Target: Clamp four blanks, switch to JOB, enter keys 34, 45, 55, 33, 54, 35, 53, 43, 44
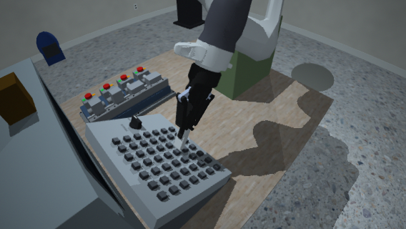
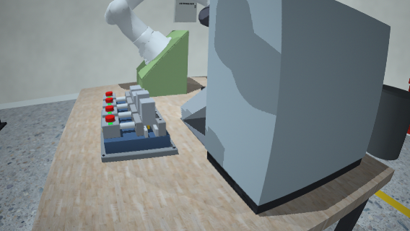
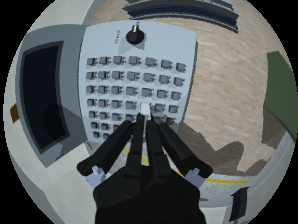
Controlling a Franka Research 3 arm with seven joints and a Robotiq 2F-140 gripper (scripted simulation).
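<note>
My gripper (image 1: 180, 142) (image 3: 144, 108) is shut, with a pale tip at its fingertips. The tip is over the keypad (image 1: 143, 205) (image 3: 107, 37), at the fifth key from the left in the fourth row in the wrist view; whether it touches is unclear. No key is seen lit. The selector (image 1: 135, 122) (image 3: 135, 36) points toward the vise base, not to the TEACH print. Grey blanks (image 1: 116, 94) (image 2: 147, 112) stand in the vise stations; the nearest in the exterior camera stands tall. The red valves (image 1: 88, 96) (image 2: 110, 118) have green lenses lit; amber shows beside them in the top view.
The cabinet (image 1: 46, 154) (image 2: 325, 90) (image 3: 30, 45) stands beside the keypad and hides it in the exterior view. The amber-brown lamp (image 1: 16, 98) on its top looks unlit. The vise base (image 2: 141, 144) lies beyond the selector end. The green arm pedestal (image 1: 246, 75) (image 2: 167, 72) stands behind.
</note>
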